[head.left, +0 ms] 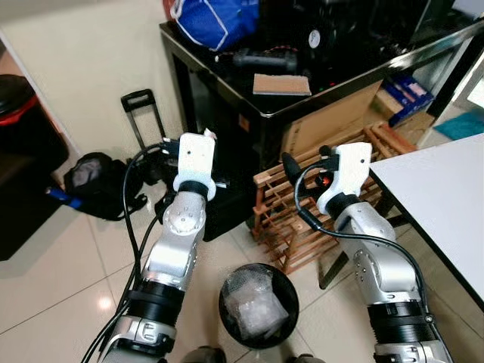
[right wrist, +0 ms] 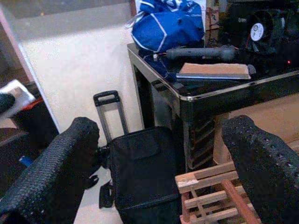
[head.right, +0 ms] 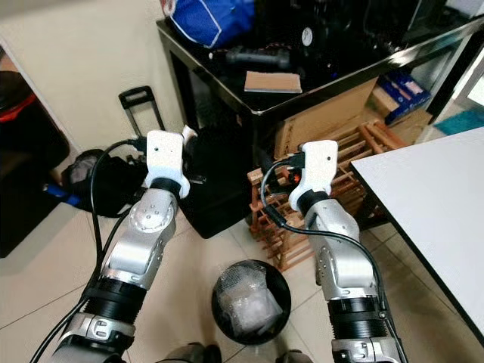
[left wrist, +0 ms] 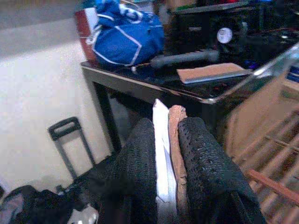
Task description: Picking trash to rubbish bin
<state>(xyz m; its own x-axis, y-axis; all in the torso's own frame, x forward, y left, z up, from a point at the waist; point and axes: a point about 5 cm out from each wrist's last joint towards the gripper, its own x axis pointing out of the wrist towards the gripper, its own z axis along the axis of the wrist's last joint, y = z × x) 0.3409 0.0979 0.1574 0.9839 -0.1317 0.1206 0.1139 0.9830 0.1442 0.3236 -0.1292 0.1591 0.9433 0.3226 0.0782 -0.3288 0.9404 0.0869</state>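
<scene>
Trash: we are seeing a flat white and brown scrap (left wrist: 167, 154), and it is sitting pinched between the two black fingers (left wrist: 135, 177) of the left gripper (left wrist: 166, 140), high above the bin and a little to the robot's left of it.
Left gripper: it is pressing together on the scrap; a small white tip is showing at the top of the wrist housing (head.left: 209, 135).
Rubbish bin: the round black bin (head.left: 259, 305) is standing on the tiled floor (head.left: 53, 287) between the two arms, and crumpled clear plastic (head.left: 253, 308) is lying inside it.
Right gripper: we are seeing its fingers (right wrist: 56, 163) spreading wide apart with nothing between them (right wrist: 159, 172); it is hanging above the bin, to the robot's right.
Beyond the bin: a wooden rack (head.left: 287, 219) and a black trolley bag (right wrist: 140, 172) are standing in front of a black glass table (head.left: 302, 98).
On that table: a blue bag (head.left: 212, 21) and a brown flat pad (head.left: 281, 84).
Right of the bin: a white table (head.left: 446, 197).
</scene>
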